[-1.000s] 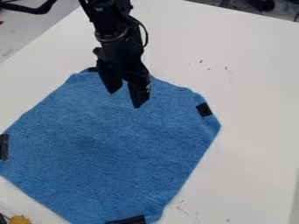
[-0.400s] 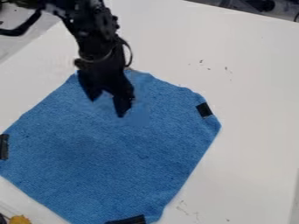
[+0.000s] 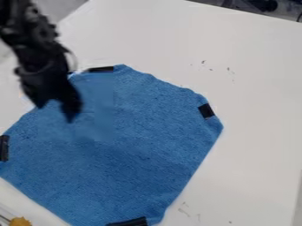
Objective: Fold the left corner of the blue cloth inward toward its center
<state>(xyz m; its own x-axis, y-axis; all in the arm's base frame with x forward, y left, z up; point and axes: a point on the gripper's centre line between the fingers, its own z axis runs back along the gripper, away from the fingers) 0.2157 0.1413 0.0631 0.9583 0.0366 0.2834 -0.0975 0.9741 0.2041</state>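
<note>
The black gripper hangs at the upper left, over the left edge of a blue cloth. Its two fingers stand apart, open, with nothing visible between them. The cloth lies spread on the white table, with wavy edges. Strips of black tape sit on its borders: one at the top, one at the right, one at the left and one at the bottom.
The white table extends around the cloth, with small dark marks to the upper right and near the bottom. A yellow-orange object is in the bottom left corner. Dark items stand beyond the table's far edge at the top right.
The gripper has moved left across the upper part of the cloth, its fingers still apart. The tape at the cloth's top is now uncovered. The cloth has kept its place.
</note>
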